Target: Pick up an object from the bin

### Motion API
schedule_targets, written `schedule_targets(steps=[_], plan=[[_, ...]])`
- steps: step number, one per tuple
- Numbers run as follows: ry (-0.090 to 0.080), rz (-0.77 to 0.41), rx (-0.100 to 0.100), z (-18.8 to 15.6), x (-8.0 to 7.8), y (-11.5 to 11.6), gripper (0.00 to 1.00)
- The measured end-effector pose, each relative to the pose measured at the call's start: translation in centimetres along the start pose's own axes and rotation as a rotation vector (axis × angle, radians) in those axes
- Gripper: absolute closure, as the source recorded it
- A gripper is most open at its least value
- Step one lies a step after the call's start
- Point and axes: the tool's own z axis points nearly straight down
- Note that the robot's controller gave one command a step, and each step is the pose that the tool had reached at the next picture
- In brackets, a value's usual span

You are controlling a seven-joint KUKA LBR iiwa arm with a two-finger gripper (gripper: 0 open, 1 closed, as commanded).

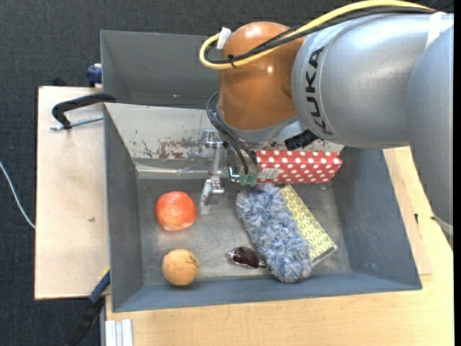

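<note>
Close to the near edge of the grey metal bin, by its near-left corner, sits a round tan ball. A bit along that edge lies a small, dark red-brown shiny thing; I cannot tell what it is. It touches the end of a long, fluffy blue-grey cloth. The cloth lies partly on top of a flat yellow pad with little marks on it. Farther in, near the left wall, is a round red-orange ball that looks like a fruit. Just past it, near the middle of the bin, the metal gripper hangs low. It is beside the red-orange ball, not over it. I cannot tell if the gripper is open or shut, and I see nothing held in it. To the right of it, toward the far edge, a red box with white dots lies almost wholly in view. I think the arm is on the reaching-in step, and nothing is picked yet. The red-orange ball is the nearest thing to it. Next, the gripper would need to get right above one thing, go down around it, squeeze, and lift. A round ball may roll away if it gets bumped. Counting: one tan ball, one red-orange ball, one dark thing, one cloth, one pad, one box. That makes six things.
</note>
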Motion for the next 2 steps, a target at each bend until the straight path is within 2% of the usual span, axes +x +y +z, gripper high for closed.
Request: schedule_targets(steps=[1, 2], plan=[[-0.008, 0.002, -0.001, -0.5, -0.2, -0.1, 0.0], [-0.054, -0.047, -0.023, 10.4, 0.6, 7.1, 1.0]])
